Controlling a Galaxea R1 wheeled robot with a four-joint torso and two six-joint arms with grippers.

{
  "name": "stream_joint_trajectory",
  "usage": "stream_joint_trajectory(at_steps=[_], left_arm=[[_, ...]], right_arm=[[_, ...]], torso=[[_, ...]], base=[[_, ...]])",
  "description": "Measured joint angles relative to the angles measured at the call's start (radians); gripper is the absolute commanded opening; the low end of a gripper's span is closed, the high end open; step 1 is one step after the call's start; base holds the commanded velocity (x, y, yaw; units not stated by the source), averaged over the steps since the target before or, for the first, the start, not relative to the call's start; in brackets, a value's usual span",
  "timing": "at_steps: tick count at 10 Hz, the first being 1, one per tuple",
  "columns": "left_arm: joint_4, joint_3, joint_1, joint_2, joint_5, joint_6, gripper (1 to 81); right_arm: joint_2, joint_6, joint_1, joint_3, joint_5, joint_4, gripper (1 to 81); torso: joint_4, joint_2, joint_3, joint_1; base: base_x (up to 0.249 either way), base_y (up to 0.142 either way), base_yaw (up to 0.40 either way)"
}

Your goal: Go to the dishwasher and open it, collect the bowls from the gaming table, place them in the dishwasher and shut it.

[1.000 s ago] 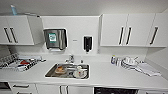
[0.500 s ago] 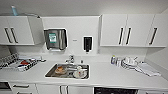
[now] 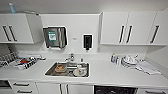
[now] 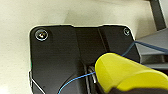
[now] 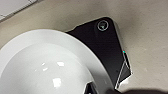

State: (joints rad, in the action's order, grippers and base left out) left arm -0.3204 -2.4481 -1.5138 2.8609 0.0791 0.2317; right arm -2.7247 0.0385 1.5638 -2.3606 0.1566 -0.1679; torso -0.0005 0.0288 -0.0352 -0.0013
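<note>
We face a steel sink (image 3: pixel 67 70) mid-counter; a white bowl (image 5: pixel 47 67) and yellow bowl (image 4: pixel 127 73) show large, grips' state untellable.

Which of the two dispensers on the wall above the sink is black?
The small soap dispenser, right of the faucet, is black. The larger paper towel dispenser, to its left, is silver-grey with a green label.

**Head high at the counter, wrists low**

The head camera faces the sink (image 3: pixel 68 70) and wall cabinets (image 3: pixel 127 28) from nearby, dishwasher (image 3: pixel 115 90) at five o'clock. Left wrist looks down close on a yellow bowl (image 4: pixel 125 72); right wrist on a white bowl (image 5: pixel 47 67), both over pale floor (image 5: pixel 147 30).
</note>
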Motion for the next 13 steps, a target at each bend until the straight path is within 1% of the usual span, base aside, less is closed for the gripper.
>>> stream_joint_trajectory(at_steps=[1, 3, 5, 6, 9, 10, 11, 13], left_arm=[[0.0, 0.062, 0.005, -0.039, 0.003, 0.0, 1.0], [0.0, 0.179, 0.023, -0.121, 0.007, 0.0, 1.0], [0.0, 0.265, 0.045, -0.2, 0.02, 0.0, 1.0], [0.0, 0.284, 0.05, -0.225, 0.023, 0.0, 1.0], [0.0, 0.308, 0.072, -0.256, 0.039, 0.004, 1.0], [0.001, 0.319, 0.087, -0.283, 0.045, 0.004, 1.0], [0.003, 0.337, 0.108, -0.315, 0.053, 0.004, 1.0], [0.003, 0.423, 0.131, -0.374, 0.052, 0.009, 1.0]], right_arm=[[0.024, 0.004, -0.007, 0.018, -0.001, 0.0, 1.0], [0.038, 0.007, -0.033, 0.054, 0.001, -0.003, 1.0], [0.047, 0.007, -0.055, 0.07, 0.009, -0.004, 1.0], [0.053, 0.007, -0.057, 0.07, 0.009, -0.005, 1.0], [0.052, 0.008, -0.071, 0.07, 0.015, -0.007, 1.0], [0.052, 0.008, -0.073, 0.07, 0.017, -0.007, 1.0], [0.052, 0.008, -0.077, 0.07, 0.02, -0.008, 1.0], [0.052, 0.008, -0.079, 0.069, 0.022, -0.008, 1.0]], torso=[[0.0, 0.0, -0.032, 0.0], [0.0, 0.0, -0.104, 0.0], [0.0, -0.001, -0.174, 0.001], [0.0, -0.001, -0.209, 0.002], [0.0, -0.002, -0.31, 0.002], [0.0, -0.002, -0.329, 0.003], [0.0, -0.002, -0.336, 0.003], [0.0, -0.003, -0.339, 0.003]], base=[[0.0, 0.0, 0.0], [0.0, 0.0, 0.0], [0.0, 0.0, 0.0], [0.0, 0.0, 0.0], [0.0, 0.0, 0.0], [0.0, 0.0, 0.0], [0.0, 0.0, 0.0], [0.0, 0.0, 0.0]])
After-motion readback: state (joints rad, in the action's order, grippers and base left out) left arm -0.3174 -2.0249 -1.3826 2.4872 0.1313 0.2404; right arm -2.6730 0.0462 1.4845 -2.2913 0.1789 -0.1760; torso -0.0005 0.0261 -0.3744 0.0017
